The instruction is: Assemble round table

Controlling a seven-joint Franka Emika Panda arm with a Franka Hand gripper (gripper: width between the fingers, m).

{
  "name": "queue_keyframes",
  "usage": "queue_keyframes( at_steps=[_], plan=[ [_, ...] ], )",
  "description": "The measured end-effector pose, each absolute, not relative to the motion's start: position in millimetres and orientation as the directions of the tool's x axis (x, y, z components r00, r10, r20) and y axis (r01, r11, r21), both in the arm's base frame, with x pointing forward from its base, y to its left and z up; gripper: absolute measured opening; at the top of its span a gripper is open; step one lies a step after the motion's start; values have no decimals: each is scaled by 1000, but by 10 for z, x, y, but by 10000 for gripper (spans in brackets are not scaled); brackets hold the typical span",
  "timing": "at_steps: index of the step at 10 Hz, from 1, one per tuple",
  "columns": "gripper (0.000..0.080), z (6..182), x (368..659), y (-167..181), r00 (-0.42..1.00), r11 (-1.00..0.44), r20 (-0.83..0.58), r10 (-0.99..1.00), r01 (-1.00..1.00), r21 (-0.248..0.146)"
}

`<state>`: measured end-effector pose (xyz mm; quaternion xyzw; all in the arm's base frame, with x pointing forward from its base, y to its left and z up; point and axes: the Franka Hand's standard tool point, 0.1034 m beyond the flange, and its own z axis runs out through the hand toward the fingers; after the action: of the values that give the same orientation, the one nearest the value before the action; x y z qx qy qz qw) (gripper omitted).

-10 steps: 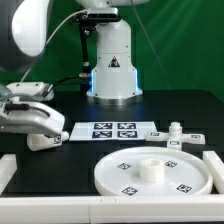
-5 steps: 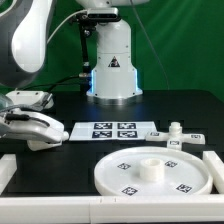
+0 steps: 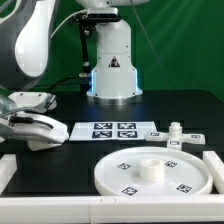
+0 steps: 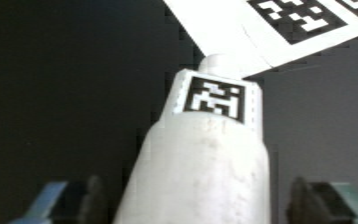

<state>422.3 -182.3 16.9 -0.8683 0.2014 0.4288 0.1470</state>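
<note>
The large rimmed round disc (image 3: 155,172) lies flat at the front of the exterior view, with a raised hub in its middle. The four-armed cross piece (image 3: 175,135) sits behind it toward the exterior view's right. The short thick post (image 4: 202,150) lies on the black table with a square tag facing up. In the exterior view only its end (image 3: 55,141) shows under the gripper (image 3: 40,130), at the far left. In the wrist view the gripper (image 4: 197,200) is open. Its fingers (image 4: 60,200) flank the post with dark gaps on both sides.
The marker board (image 3: 112,130) lies just to the exterior view's right of the gripper; its corner shows in the wrist view (image 4: 282,25) beyond the post. The white robot base (image 3: 112,60) stands at the back. White rails (image 3: 8,170) border the table's front and sides.
The gripper has sunk a little and shifted slightly toward the exterior view's right, so it now covers more of the post. The other parts have not moved.
</note>
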Motion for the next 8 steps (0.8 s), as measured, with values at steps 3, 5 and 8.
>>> queue_keyframes(
  at_steps=[3,5,8],
  plan=[
    [403,169,4223,-1820,551,-876,-804,-223,-475,-83],
    [403,234,4299,-1693,566,-888,-798,-209,-451,-87],
    [403,629,4515,-1344,619,-914,-765,-178,-392,-104]
  ],
)
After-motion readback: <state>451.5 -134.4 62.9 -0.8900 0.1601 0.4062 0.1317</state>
